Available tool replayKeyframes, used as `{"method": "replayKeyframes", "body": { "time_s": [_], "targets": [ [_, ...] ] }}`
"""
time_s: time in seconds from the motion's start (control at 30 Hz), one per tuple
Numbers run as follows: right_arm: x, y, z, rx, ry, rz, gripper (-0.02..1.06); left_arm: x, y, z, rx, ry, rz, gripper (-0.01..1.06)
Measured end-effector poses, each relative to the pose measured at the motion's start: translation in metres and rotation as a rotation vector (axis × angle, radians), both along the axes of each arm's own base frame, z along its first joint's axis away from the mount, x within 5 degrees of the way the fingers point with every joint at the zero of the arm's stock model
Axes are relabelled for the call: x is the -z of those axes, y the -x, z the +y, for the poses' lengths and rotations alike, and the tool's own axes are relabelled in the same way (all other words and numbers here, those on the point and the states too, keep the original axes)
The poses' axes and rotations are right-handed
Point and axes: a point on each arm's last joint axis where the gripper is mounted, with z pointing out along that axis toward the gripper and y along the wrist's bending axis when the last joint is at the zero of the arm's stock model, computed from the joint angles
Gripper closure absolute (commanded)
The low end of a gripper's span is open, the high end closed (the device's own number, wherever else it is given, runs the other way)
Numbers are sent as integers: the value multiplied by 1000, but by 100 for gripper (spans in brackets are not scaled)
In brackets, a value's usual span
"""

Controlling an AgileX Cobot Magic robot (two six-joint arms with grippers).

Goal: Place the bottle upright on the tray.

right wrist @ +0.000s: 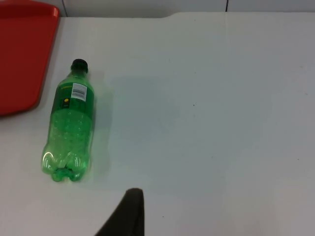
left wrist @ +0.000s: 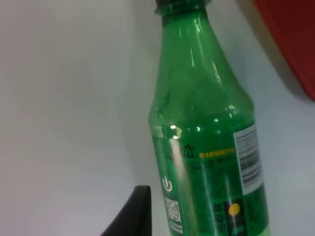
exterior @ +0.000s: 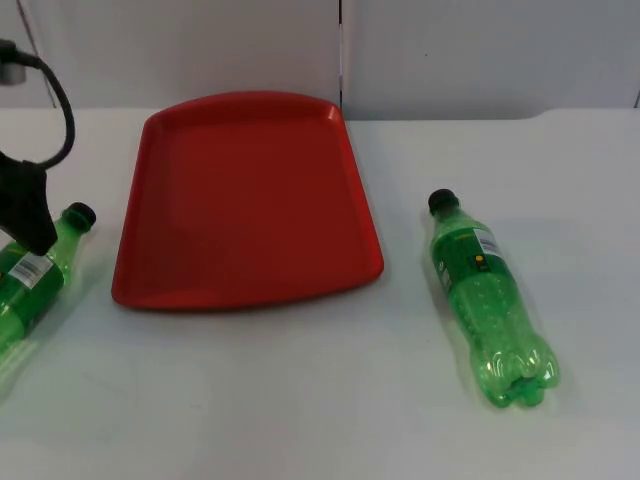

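Green left bottle lies on surface beside tray, under left tool; finger state unclear. Right tool waits. Step: grasping. Next: clamp, lift, upend onto tray.

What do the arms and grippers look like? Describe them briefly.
The left gripper, at the left green bottle, is matte black and blocky, without visible markings. The left fingertip and the right fingertip are black, smooth and tapered.
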Motion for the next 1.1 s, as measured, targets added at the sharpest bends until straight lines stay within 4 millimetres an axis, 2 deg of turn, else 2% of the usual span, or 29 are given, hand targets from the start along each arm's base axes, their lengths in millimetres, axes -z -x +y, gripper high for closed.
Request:
{"method": "replayKeyframes", "body": {
  "time_s": [0.63, 1.1],
  "targets": [
    [0, 0, 0, 0, 0, 0, 0, 47, -17, 8, -14, -20, 59, 0],
    [0, 0, 0, 0, 0, 0, 0, 70, -25, 9, 23, -20, 75, 0]
  ]
}}
